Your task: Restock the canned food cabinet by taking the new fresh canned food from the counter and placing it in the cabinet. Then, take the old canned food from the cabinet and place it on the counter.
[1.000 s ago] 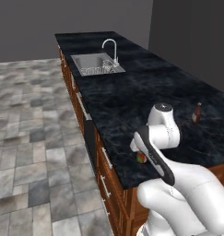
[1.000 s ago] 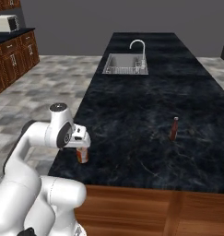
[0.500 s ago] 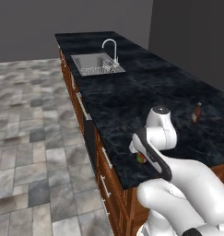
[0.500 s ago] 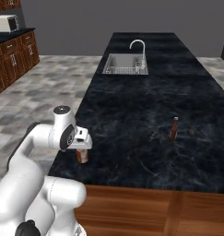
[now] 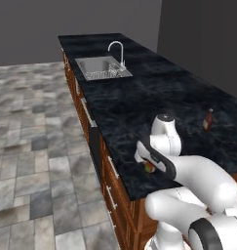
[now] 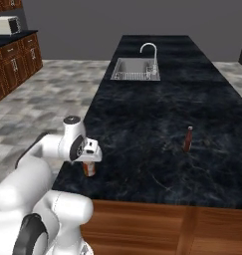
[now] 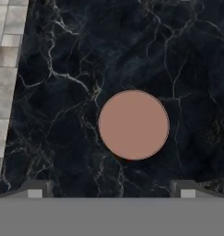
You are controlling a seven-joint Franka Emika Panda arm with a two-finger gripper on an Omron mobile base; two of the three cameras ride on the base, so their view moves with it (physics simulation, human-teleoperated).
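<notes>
Directly below the open hand [image 7: 109, 186], the red can [image 7: 133, 125] stands on the counter [image 7: 62, 69].

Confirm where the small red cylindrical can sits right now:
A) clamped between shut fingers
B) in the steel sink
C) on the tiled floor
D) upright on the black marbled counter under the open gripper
D: the small red cylindrical can stands upright on the black marbled counter, directly below the open gripper, whose fingertips are spread wide and clear of it.

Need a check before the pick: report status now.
Gripper open, directly above the red can. Can upright on the counter, near its edge. Slim bottle stands well clear.
</notes>
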